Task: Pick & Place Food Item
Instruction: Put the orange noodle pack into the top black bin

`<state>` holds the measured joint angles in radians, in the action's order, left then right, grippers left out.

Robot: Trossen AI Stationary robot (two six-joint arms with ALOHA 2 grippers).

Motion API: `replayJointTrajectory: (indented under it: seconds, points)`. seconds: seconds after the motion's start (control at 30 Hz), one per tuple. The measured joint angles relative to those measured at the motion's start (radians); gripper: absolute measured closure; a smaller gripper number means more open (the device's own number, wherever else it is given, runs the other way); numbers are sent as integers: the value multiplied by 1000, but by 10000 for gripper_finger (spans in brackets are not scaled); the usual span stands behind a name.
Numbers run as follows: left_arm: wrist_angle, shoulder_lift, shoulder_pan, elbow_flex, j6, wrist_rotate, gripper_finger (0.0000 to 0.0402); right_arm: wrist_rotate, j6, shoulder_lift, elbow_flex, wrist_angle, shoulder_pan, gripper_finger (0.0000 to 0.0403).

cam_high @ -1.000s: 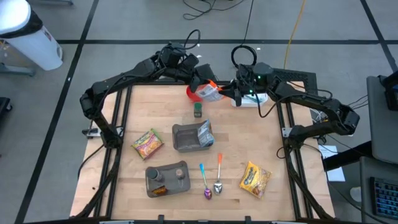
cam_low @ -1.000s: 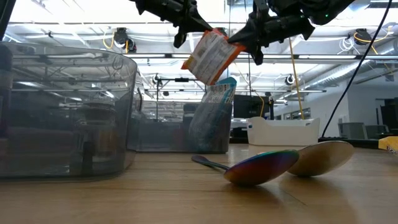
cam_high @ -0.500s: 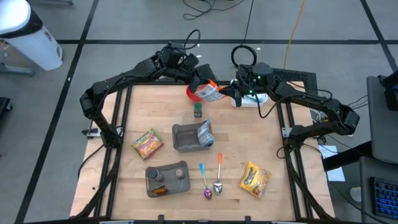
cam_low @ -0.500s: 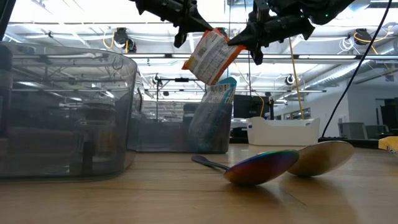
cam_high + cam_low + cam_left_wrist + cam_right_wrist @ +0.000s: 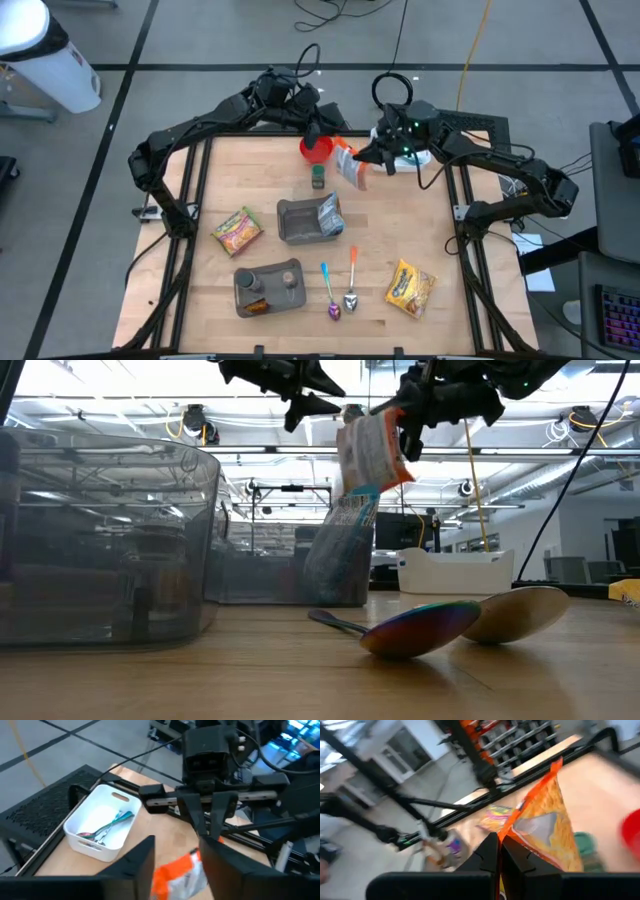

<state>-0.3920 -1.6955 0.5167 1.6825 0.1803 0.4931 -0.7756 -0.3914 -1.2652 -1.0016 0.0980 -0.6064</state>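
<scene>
1 orange packet [image 5: 349, 164] clamped by right gripper [image 5: 368, 157]; left gripper [image 5: 322, 135] released (fingers apart).

Orange snack bag [image 5: 372, 448]: printing shows on its pale face, none of it readable.
Blue-topped packet [image 5: 345, 550] in the grey bin [image 5: 300, 222]: dark print on it, too small to make out.
Yellow noodle packs [image 5: 237, 230] on the surface [image 5: 420, 220]: coloured graphics only, no legible words.
Elsewhere: no readable text, numbers or signs.
</scene>
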Motion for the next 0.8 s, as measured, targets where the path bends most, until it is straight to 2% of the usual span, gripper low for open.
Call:
replayJointTrajectory:
  seconds: [0.17, 0.3, 0.47, 0.63, 0.8]
  points:
    - [-6, 0, -35, 11, -68, 55, 184, -165, -89, 0, 0, 2, 6, 403]
    - [-59, 0, -85, 56, -158, 49, 161, -224, -122, 0, 0, 1, 33, 403]
    - [-198, -25, -131, 154, -223, 8, 163, -227, -129, 0, 0, 2, 66, 403]
    - [-409, -135, -169, 327, -229, 43, 179, -219, -130, 0, 0, 8, 88, 403]
    - [-552, -257, -197, 502, -236, 56, 192, -218, -130, 1, 0, 10, 109, 403]
